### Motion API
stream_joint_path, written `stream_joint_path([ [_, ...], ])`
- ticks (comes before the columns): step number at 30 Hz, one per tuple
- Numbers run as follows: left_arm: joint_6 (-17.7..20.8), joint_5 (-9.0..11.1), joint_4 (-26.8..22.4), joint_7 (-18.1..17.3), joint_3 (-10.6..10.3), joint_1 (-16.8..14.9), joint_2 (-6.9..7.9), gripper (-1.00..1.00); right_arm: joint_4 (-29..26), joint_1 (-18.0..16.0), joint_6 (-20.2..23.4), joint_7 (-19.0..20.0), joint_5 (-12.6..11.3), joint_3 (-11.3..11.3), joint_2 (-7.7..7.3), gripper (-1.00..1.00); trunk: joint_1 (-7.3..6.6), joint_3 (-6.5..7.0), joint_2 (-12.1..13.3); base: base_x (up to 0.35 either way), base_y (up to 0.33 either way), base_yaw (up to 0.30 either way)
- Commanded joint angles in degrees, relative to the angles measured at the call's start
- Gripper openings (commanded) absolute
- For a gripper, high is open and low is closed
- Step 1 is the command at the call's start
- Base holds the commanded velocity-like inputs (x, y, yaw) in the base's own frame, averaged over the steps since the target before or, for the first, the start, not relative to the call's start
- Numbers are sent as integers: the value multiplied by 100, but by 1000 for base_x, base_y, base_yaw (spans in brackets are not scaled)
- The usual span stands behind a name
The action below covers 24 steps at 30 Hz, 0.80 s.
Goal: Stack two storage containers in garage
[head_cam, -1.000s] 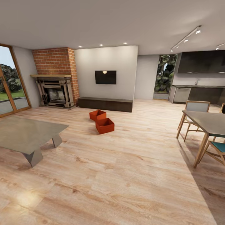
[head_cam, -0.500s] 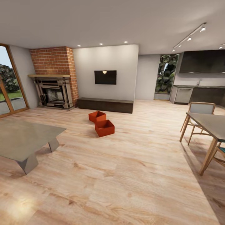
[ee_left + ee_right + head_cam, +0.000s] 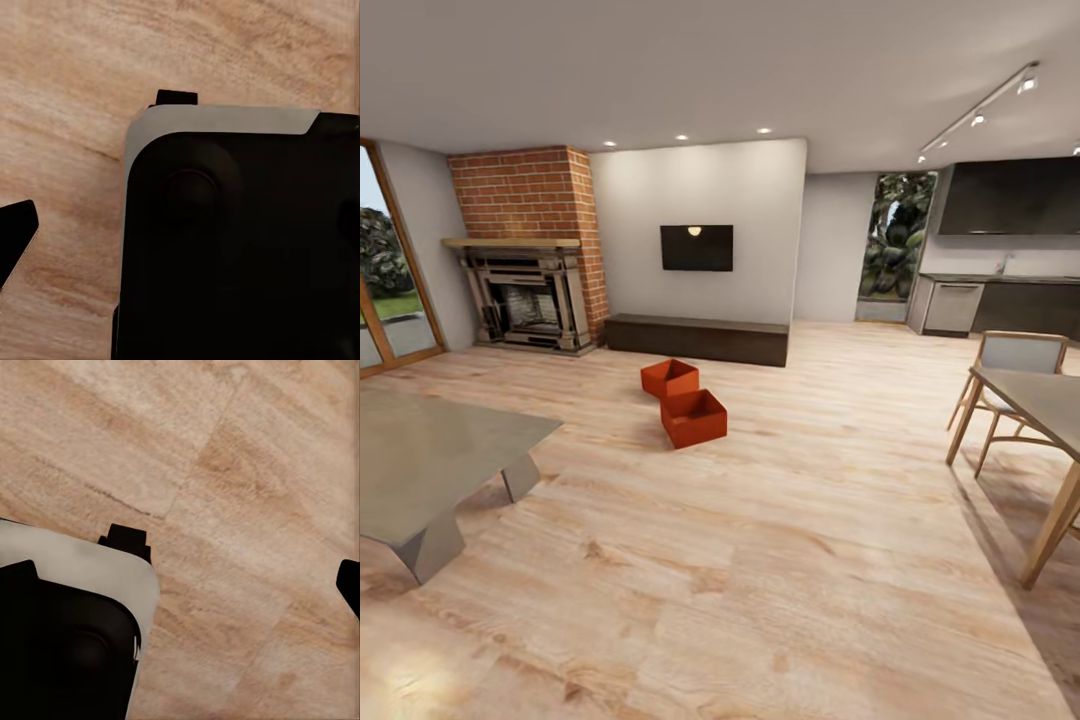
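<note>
While 2 orange bins point(image 3: 683, 398) sit touching on wood floor point(image 3: 760, 560) near far cabinet point(image 3: 698, 338), table point(image 3: 430, 455) left; grip of both grippers: cannot tell.

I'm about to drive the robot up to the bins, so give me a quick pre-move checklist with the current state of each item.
1. Both storage containers located: ok. The near container and the far container sit on the wood plank floor.
2. Containers upright, open side up: ok.
3. Containers separated: cannot tell; their corners look touching or nearly so.
4. Straight path to them free: ok; the low grey table is off to the left, the dining table to the right.
5. End effectors empty: cannot tell; the wrist views show fingertips at the frame edges over bare floor.
</note>
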Motion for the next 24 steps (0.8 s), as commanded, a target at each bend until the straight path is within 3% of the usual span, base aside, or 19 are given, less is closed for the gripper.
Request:
stream_joint_path([
  [1, -6, 50, -2, -2, 3, -1, 0, 100, 17, -5, -32, -1, -48, 48, 4, 100, 3, -5, -2, 323, 0, 0],
  [24, -7, 51, 0, -2, 1, -1, 0, 100, 17, -5, -34, -1, -48, 48, 2, 100, 3, -5, -2, 323, 0, 0],
])
